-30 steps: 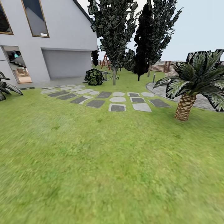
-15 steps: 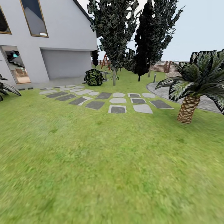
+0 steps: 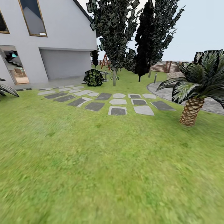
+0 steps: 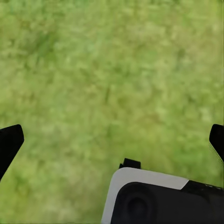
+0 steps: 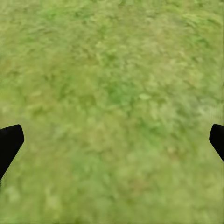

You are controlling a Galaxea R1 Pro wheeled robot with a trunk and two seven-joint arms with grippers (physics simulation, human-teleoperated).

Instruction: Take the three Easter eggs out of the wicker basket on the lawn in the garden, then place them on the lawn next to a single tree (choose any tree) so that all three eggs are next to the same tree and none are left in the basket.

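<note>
i see both grippers, left gripper [image 4: 112, 142] and right gripper [image 5: 112, 140], pointing down at lawn [image 3: 102, 161], fingers spread wide, holding nothing.

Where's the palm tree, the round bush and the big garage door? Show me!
palm tree [image 3: 190, 112], head view, on its scaly trunk.
round bush [image 3: 93, 77], head view, middle of its leaves.
garage door [image 3: 66, 63], head view, centre of the grey panel.

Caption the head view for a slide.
Lawn with stepping stones, a palm, tall trees and a white house.
</note>
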